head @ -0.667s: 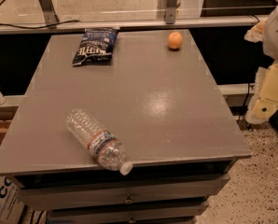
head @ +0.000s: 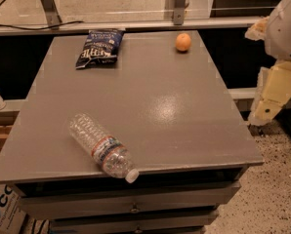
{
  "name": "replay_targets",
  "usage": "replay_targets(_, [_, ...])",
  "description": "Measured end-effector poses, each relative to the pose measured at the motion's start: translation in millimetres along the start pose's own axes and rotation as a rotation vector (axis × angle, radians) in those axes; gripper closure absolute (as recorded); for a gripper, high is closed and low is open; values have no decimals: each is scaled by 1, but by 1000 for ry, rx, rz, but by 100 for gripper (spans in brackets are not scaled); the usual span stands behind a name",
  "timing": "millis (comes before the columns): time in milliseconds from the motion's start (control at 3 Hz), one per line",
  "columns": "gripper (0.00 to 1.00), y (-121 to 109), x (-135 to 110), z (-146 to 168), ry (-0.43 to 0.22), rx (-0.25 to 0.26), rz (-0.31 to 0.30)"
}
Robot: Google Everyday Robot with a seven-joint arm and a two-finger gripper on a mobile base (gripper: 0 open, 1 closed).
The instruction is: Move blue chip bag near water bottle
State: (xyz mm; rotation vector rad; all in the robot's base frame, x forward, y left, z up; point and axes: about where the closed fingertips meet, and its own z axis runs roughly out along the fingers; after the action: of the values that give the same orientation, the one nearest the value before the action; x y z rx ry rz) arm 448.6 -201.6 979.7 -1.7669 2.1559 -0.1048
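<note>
The blue chip bag (head: pixel 99 48) lies flat at the far left of the grey table top (head: pixel 165 111), with white lettering facing up. The water bottle (head: pixel 102 147) lies on its side near the front left edge, its white cap pointing toward the front right and just over the edge. My gripper (head: pixel 271 97) is the cream-coloured part hanging below the white arm (head: pixel 284 26). It is off the table's right side, far from both the bag and the bottle, and holds nothing.
An orange (head: pixel 183 42) sits at the far right of the table top. Drawers are below the table front. A cardboard box (head: pixel 4 213) stands on the floor at the left. A railing and metal posts run behind the table.
The arm and gripper at the right edge have edged slightly to the left. The bag, bottle and orange have not moved.
</note>
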Motion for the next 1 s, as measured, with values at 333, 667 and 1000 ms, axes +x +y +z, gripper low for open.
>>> replay_targets(333, [0,-22,-39,16,-59,29,-122])
replay_targets(667, [0,-51,-77,36,-122,67,-219])
replay_targets(1000, [0,-77,-111,61,-187,111,-256])
